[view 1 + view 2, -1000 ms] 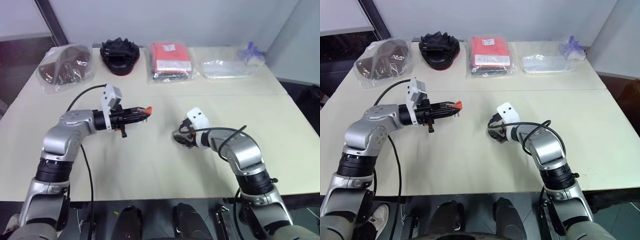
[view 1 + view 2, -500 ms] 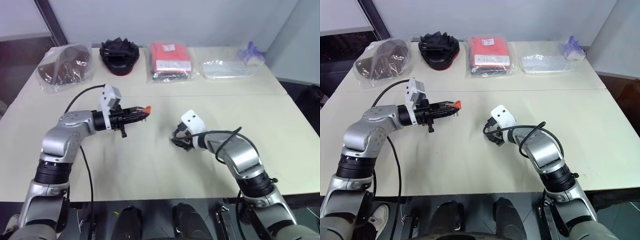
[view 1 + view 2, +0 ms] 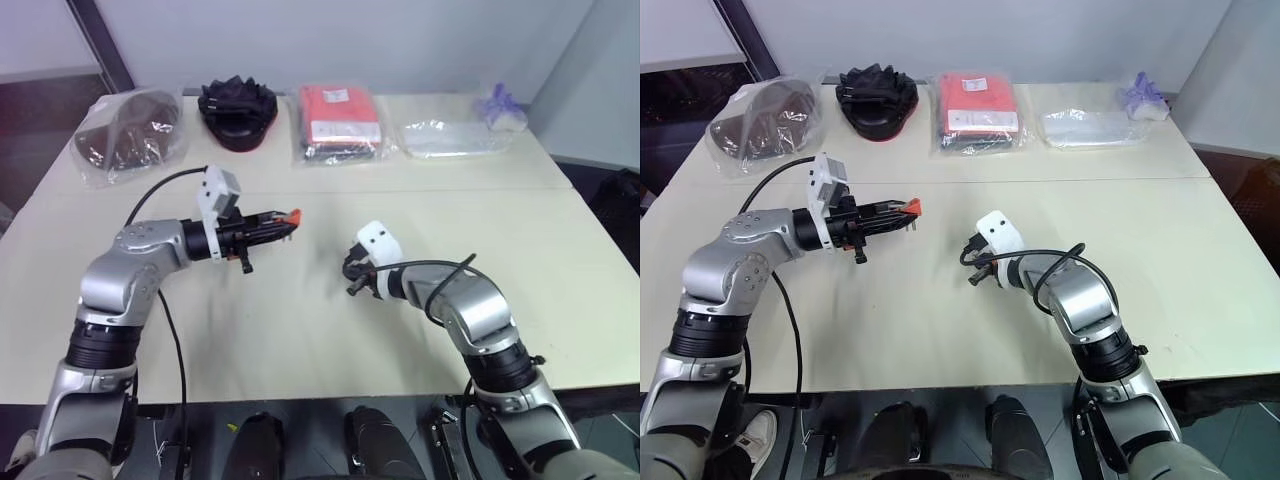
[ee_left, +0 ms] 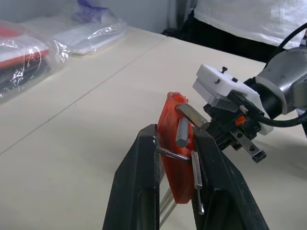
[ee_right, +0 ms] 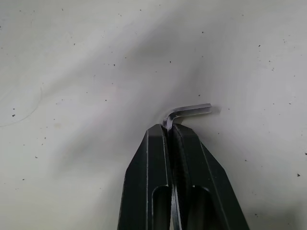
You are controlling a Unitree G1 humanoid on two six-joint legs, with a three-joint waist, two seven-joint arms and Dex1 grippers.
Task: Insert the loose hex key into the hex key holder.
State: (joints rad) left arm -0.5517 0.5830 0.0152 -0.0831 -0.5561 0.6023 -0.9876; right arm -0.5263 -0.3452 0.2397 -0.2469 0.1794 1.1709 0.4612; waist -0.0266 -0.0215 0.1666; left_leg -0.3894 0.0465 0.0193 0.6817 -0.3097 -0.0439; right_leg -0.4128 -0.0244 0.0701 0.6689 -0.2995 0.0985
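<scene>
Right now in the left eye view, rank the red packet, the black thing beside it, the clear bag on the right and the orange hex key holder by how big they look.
1. red packet and clear bag: too alike to rank
2. black thing
3. hex key holder, by far the smallest though nearer

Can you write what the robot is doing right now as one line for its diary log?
left tool: shut on hex key holder, held above table | right tool: shut on loose hex key | key not yet inserted

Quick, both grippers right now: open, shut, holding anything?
Left gripper: shut on the hex key holder.
Right gripper: shut on the loose hex key.
</scene>
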